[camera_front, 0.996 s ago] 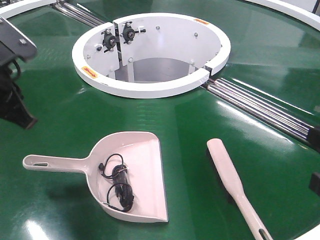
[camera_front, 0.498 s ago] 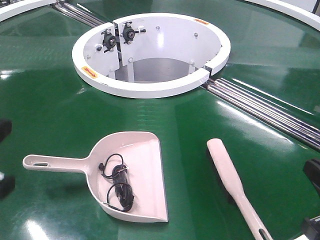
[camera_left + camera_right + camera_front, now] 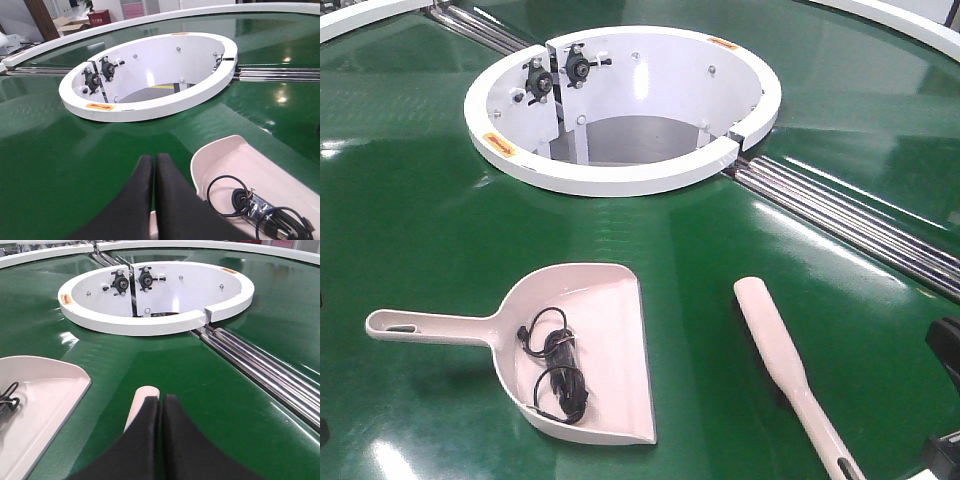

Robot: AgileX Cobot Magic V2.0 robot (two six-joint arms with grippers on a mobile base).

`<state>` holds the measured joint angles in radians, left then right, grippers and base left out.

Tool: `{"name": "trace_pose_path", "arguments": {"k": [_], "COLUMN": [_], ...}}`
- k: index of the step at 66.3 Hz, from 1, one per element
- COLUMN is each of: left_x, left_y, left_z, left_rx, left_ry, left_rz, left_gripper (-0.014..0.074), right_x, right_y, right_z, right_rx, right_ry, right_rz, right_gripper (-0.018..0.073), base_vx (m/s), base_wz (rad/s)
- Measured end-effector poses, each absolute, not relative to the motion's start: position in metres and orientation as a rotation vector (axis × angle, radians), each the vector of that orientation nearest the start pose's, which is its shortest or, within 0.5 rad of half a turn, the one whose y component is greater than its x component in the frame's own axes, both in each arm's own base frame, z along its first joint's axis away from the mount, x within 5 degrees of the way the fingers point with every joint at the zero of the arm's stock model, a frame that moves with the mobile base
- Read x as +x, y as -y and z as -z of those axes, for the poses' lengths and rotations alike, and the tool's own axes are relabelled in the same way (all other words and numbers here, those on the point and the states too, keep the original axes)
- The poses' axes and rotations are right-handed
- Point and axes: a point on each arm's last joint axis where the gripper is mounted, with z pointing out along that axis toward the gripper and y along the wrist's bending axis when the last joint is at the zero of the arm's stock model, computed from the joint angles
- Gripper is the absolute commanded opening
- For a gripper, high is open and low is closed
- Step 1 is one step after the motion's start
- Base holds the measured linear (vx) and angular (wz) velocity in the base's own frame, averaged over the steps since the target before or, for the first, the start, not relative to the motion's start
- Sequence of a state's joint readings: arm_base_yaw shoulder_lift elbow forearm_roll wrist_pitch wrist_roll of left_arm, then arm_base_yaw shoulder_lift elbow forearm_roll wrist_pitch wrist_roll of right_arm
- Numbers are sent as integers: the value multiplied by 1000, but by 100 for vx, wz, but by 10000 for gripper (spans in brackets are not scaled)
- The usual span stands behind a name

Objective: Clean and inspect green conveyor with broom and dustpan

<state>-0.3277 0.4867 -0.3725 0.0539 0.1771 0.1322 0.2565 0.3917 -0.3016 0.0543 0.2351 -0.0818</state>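
The dustpan [image 3: 575, 350] lies on the green conveyor [image 3: 440, 230] near its front edge, a tangled black cable [image 3: 555, 365] already in its scoop; the broom [image 3: 790, 375] lies to its right, apart from it. Both claws are pressed shut and empty: the left claw [image 3: 154, 165] above the dustpan handle, the right claw [image 3: 161, 405] above the broom. Sweeping looks finished, so the dustpan likely stays where it lies.
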Motion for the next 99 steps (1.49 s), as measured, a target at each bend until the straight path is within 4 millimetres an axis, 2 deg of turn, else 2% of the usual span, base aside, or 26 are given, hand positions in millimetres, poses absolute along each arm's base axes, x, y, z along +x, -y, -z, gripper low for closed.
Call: {"name": "trace_pose_path", "arguments": {"k": [22,34,41,51,61,76,99], "left_x": [103,89,76,59,55,56,56], "left_y": [34,21,12,4,1,1,1], "left_z": [-286,-279,-262,-223,-185,-189,-189], "left_rx": [442,365,299,182,134,127,127], "left_ry": [-1716,-1737,-1723,-1709,-1738,-1667,-1664], "left_rz": [94,32,-14,-49,-76,-79,-79], "left_gripper": [-22,-22,-22,-22,-22,-22,-22], "right_x": [90,90,90,90,89,89,89], "right_y": [-25,-25,-25,-25,-25,-25,-25], "right_z": [-266,-266,-266,-266,-266,-266,-266], "right_rx": [-269,-269,-269,-269,-268,-268,-269], "right_ry": [-1792,-1793,-1793,-1793,-1791,-1792,-1793], "right_rz": [-172,-172,-172,-172,-172,-173,-172], "right_gripper": [-6,-6,-6,-6,-6,-6,-6], "base_vx": [0,0,0,0,0,0,0], "base_wz": [0,0,0,0,0,0,0]}}
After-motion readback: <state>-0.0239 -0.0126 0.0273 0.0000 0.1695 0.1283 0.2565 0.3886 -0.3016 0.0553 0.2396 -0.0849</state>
